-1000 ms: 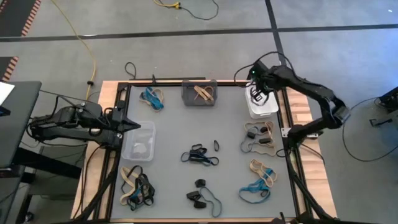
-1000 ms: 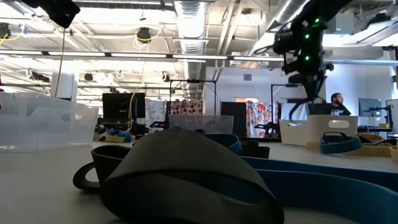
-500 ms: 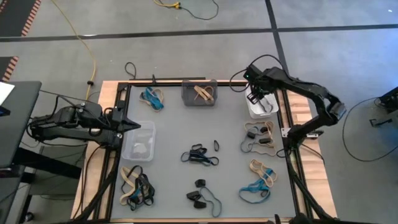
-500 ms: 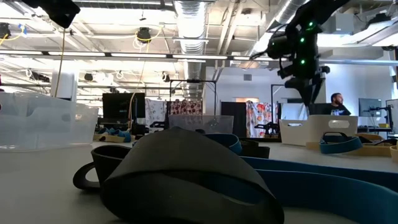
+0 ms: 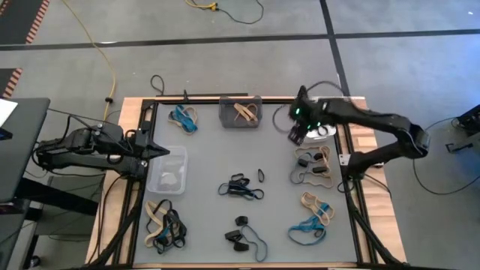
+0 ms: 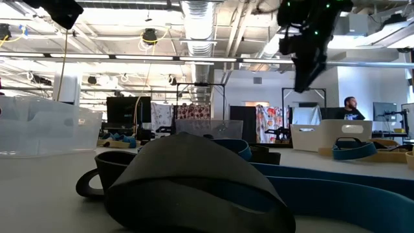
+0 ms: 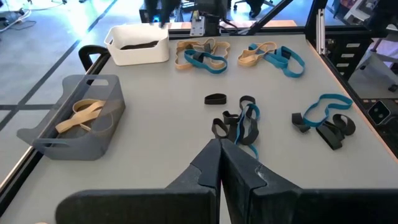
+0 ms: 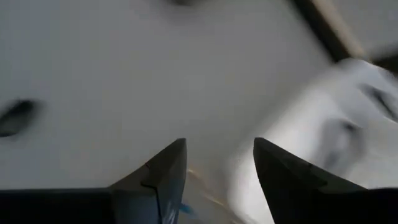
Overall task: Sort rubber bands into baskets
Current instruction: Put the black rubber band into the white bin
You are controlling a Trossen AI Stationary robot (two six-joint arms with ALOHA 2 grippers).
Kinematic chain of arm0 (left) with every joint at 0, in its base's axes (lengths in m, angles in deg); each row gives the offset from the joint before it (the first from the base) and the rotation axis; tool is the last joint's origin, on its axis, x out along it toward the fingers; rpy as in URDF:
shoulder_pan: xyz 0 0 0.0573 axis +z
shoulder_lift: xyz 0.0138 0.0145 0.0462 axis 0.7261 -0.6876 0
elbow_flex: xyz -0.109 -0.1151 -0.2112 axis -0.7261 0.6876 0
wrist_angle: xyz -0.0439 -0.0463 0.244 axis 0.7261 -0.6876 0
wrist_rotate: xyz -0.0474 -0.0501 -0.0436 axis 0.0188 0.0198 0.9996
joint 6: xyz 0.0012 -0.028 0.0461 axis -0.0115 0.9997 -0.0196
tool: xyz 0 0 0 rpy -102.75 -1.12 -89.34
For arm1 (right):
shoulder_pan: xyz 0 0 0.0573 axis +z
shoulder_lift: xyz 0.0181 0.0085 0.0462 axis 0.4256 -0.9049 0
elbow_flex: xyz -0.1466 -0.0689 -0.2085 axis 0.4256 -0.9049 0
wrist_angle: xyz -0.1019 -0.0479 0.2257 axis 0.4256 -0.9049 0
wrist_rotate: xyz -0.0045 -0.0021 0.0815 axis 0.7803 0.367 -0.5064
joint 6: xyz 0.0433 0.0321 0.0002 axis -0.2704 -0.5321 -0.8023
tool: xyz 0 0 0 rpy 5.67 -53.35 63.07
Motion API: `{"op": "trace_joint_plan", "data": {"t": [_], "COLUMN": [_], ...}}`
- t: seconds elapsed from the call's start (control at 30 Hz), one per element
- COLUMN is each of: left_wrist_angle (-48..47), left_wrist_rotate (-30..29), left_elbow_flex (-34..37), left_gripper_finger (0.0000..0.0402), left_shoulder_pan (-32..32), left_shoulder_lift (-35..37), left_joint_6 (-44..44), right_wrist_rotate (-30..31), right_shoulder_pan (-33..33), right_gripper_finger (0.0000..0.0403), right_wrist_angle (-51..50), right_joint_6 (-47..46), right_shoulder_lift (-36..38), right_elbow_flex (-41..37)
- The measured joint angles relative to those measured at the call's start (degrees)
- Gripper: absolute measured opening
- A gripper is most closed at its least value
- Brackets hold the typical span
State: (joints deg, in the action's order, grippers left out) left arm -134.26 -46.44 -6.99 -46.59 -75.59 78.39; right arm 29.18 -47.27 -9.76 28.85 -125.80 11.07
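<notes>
Grey table on a concrete floor, rubber bands scattered, three baskets along the edges

High view: table (image 5: pixel 225 150) carries the dark grey basket (image 5: pixel 240 112) at the far edge with tan bands inside, the clear basket (image 5: pixel 166 171) at the left edge, the white basket (image 5: pixel 321 129) at the right edge, partly under the right arm. Band clusters lie mid-table (image 5: pixel 241 187), at far left, near left, and down the right side. Right gripper (image 5: pixel 297 133) hangs just inboard of the white basket; left gripper (image 5: pixel 166 151) parked at the clear basket's far rim. Low view: black band (image 6: pixel 187 181) fills the foreground, right gripper raised above the table. Left wrist view: fingers pressed together, holding nothing. Right wrist view: fingers (image 8: pixel 163 171) spread apart, nothing between them, white basket blurred beside
</notes>
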Motion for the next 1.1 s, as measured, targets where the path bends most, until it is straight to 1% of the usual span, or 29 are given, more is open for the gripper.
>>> {"op": "trace_joint_plan", "data": {"t": [0.1, 0.27, 0.4, 0.5, 0.67, 0.77, 0.87, 1.1], "left_wrist_angle": [0.00, 0.00, 0.00, 0.00, 0.00, -0.01, 0.00, -0.07], "left_wrist_rotate": [0.00, 0.00, 0.01, 0.00, 0.00, 0.00, 0.00, 0.00], "left_elbow_flex": [-0.01, -0.02, 0.00, -0.02, -0.01, -0.02, 0.00, -0.01], "left_gripper_finger": [0.0000, 0.0000, 0.0000, 0.0000, 0.0000, 0.0000, 0.0000, 0.0000], "left_shoulder_pan": [0.02, 0.02, 0.02, 0.00, 0.00, 0.00, 0.02, 0.02], "left_shoulder_lift": [0.00, 0.00, 0.01, 0.00, 0.00, 0.00, 0.02, 0.01], "left_joint_6": [0.00, 0.00, 0.00, 0.00, 0.00, 0.00, 0.00, 0.00], "right_wrist_rotate": [-1.58, -1.17, 1.14, 1.35, 1.89, 3.74, 6.32, 8.62], "right_shoulder_pan": [8.27, 20.03, 26.70, 30.44, 34.20, 35.52, 36.04, 35.38], "right_gripper_finger": [0.0211, 0.0209, 0.0209, 0.0209, 0.0209, 0.0209, 0.0209, 0.0209], "right_wrist_angle": [7.07, 16.88, 21.21, 23.77, 28.45, 30.08, 31.07, 35.70], "right_joint_6": [-1.63, -4.31, -6.37, -7.57, -9.25, -9.39, -9.67, -10.26], "right_shoulder_lift": [-0.97, -4.86, -9.18, -12.58, -17.89, -20.67, -22.90, -26.25], "right_elbow_flex": [-3.15, -6.73, -7.32, -7.39, -7.39, -7.39, -7.42, -7.42]}}
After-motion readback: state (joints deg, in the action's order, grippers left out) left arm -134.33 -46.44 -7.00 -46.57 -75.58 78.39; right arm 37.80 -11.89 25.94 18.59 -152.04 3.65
